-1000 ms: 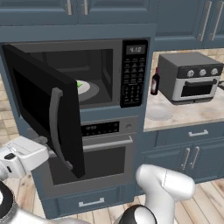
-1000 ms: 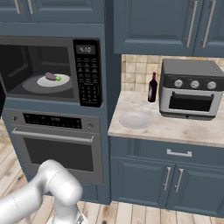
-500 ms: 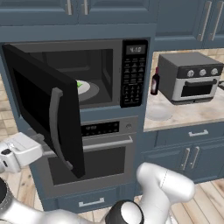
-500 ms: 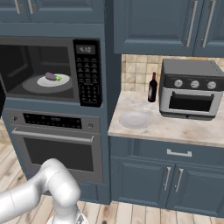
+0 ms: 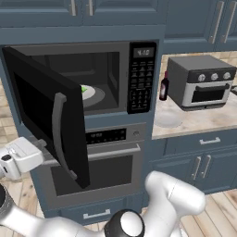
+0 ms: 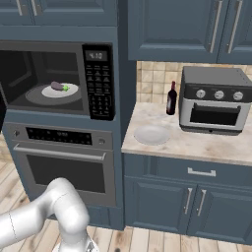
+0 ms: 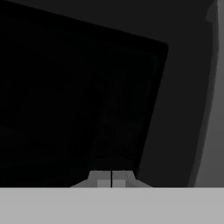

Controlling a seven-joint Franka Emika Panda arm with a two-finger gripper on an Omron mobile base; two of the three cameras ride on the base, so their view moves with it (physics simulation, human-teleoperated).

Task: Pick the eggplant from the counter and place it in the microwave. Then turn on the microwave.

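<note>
- One eggplant [image 6: 59,87] lies on a white plate [image 6: 69,91] inside the microwave [image 6: 101,78], clear of the counter [image 6: 197,142].
- The microwave's door [image 5: 44,111] stands swung open to the left, its grey handle [image 5: 58,132] facing out.
- The gripper [image 7: 112,179] is closed on nothing, its fingertips pressed together just in front of the door's dark glass.
- A dark red bottle [image 6: 171,99] stands beside the toaster oven [image 6: 214,101]; a pale plate [image 6: 151,134] sits near the counter's left end.
</note>
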